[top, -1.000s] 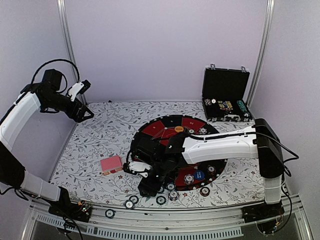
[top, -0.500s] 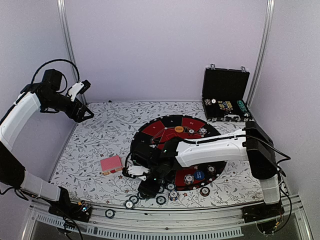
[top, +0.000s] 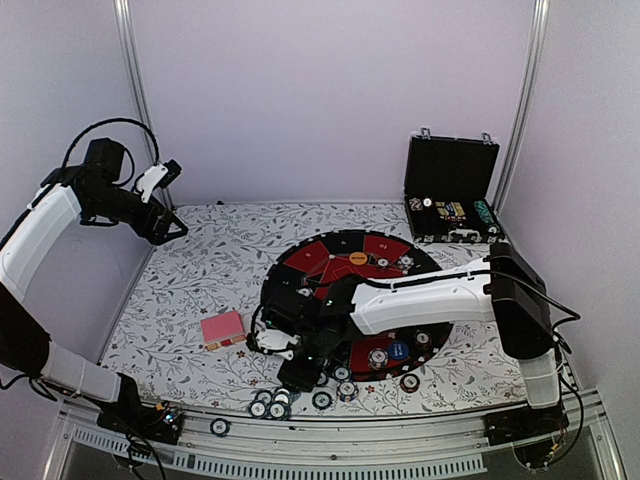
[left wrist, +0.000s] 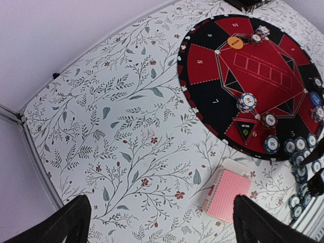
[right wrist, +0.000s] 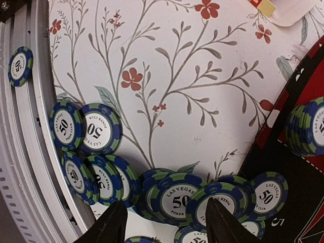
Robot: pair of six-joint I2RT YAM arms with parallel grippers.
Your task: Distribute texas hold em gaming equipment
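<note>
A pink-backed card deck [top: 222, 328] lies on the floral cloth left of the mat; it also shows in the left wrist view [left wrist: 229, 195]. Several blue-green "50" chips [right wrist: 179, 197] lie in a loose, overlapping cluster by the front edge [top: 272, 404]. My right gripper [right wrist: 167, 225] is open just above them, with a chip showing between its fingers; in the top view it [top: 298, 375] is low at the mat's near-left rim. My left gripper [left wrist: 162, 228] is open and empty, raised high at the far left [top: 165, 230]. An orange button [top: 358, 258] and chip stacks sit on the mat.
The round red-and-black mat [top: 335, 245] fills the middle. The black case [top: 450, 170] stands open at the back right. One chip [top: 219, 427] lies on the front metal rail [right wrist: 23, 152]. A blue button [top: 398, 350] sits on the mat's near side.
My right arm has swung a little left and forward. The chip cluster by the front edge has spread and gained chips. The left arm has not moved.
</note>
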